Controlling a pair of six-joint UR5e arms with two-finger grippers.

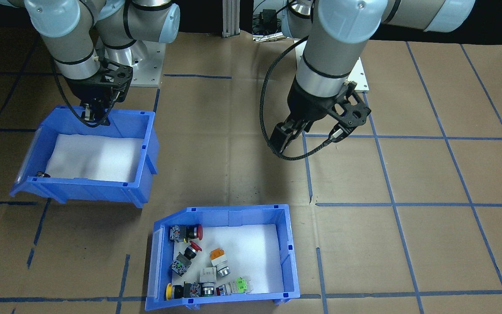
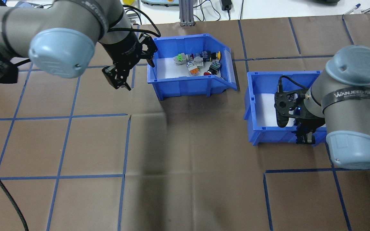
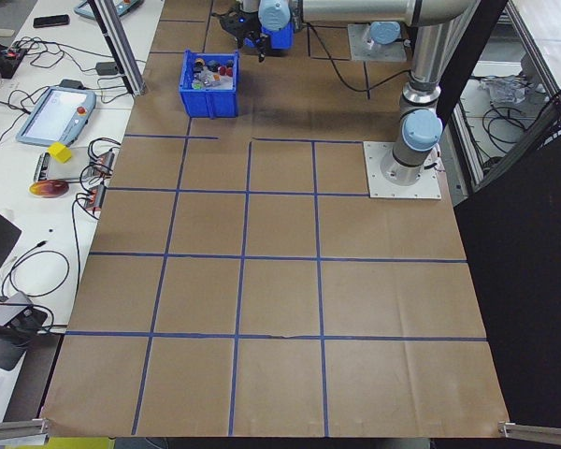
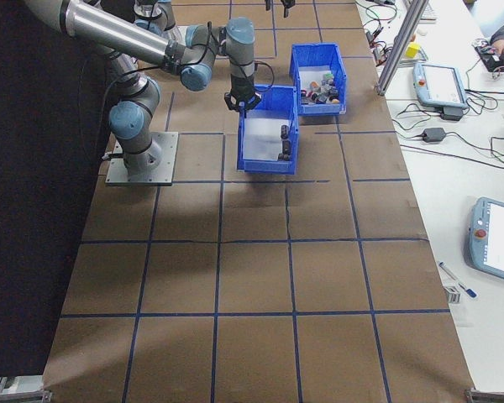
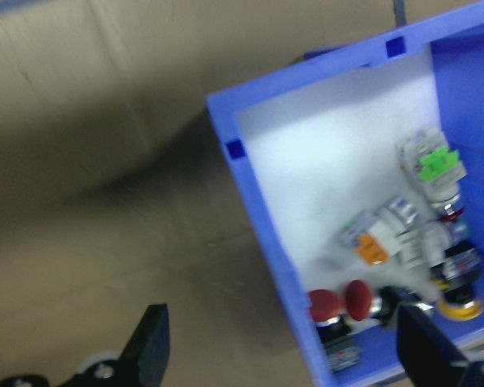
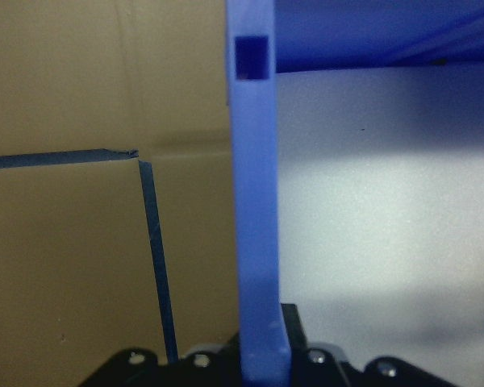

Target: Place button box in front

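Two bins: both blue bins are sitting on the counter, the button box at the far middle and the other blue bin nearer the robot on its right.
Left gripper: the left gripper is hovering over the button box's near long wall, jaws spread wide and holding nothing.
Button box: it is resting flat on the counter, sloped end pointing toward the robot's right, with the push-button switches heaped on white foam at its far side.
Right gripper: the right gripper is pinching the near wall of the other blue bin, jaws closed around that wall.
Progress: the button box looks to be lying at the operators' edge already; whether more shifting is needed I cannot tell.
Relation: the box is lying apart from the left jaws, untouched.
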